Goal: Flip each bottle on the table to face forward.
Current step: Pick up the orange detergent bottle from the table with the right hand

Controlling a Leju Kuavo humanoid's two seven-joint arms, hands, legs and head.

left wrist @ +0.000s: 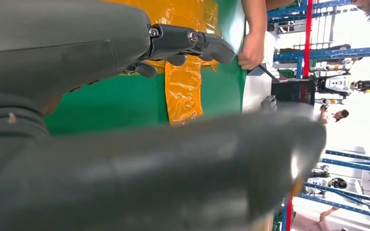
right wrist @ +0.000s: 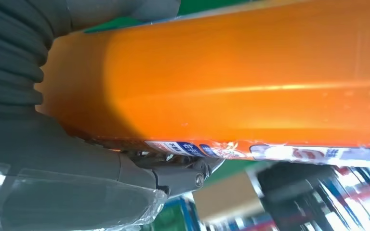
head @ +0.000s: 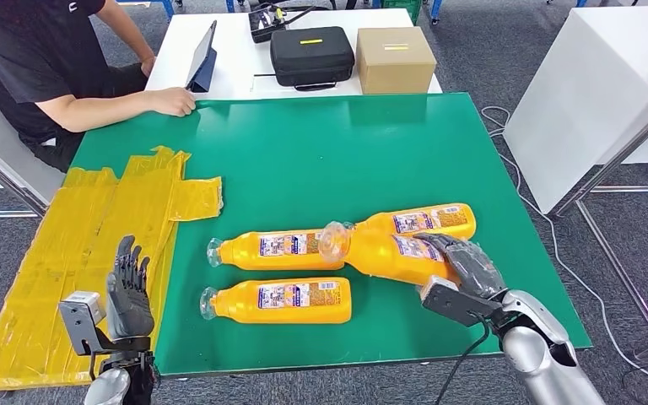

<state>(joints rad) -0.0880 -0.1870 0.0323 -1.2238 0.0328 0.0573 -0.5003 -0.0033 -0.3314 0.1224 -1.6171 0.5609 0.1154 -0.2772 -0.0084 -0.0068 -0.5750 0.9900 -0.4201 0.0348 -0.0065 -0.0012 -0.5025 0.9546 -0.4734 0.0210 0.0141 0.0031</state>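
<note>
**Ana:** Nearest us, the left hand [head: 129, 291] stands upright at the table's front edge, fingers spread, nothing in it. Why park it there?

**Ben:** Probably to keep clear; it sits over the yellow plastic sheet [head: 84, 245], well apart from the bottles.

**Ana:** And the right hand [head: 464, 263]?

**Ben:** Wrapped around the base end of the tilted bottle [head: 384, 251], its cap lifted over its neighbours. The right wrist view shows the orange body against the palm, label at the fingers; I judge it's mid-flip.

**Ana:** The others?

**Ben:** Front bottle [head: 283, 300] and middle bottle [head: 277, 250] lie flat on the green mat [head: 321, 152], labels up. Behind the held one, the far bottle [head: 426, 221] lies likewise. Beyond, a person's hand [head: 171, 100] rests on the mat's edge.
</note>
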